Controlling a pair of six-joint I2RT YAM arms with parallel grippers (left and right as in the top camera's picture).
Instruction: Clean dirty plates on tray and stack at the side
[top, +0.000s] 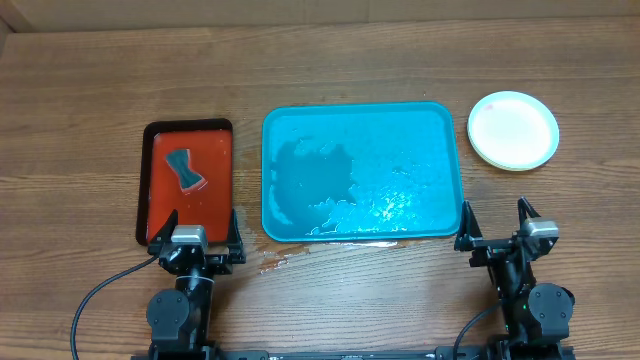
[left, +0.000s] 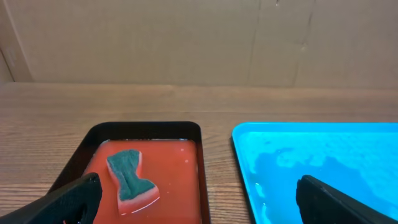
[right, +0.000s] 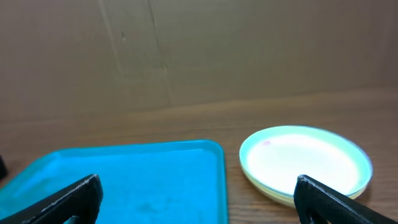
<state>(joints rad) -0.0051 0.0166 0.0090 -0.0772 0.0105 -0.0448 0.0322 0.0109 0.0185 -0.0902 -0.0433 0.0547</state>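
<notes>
Two pincers are sitting wide open, gripping nothing: left pincer (top: 203, 222), right pincer (top: 494, 215), near edge. Plates (top: 513, 130) are lying stacked on table (top: 100, 80) right of tray (top: 300, 120). Risk: right arm reaching fwd could be knocking stack over.

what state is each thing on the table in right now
round plastic plates, stacked on the table right of the blue tray, mint-green rim on top
large cyan-blue rectangular plastic tray, wet, no plates on it
small red black-rimmed tray, holds reddish liquid
grey-green sponge, lying in the red tray
left gripper, open, empty
right gripper, open, empty
</notes>
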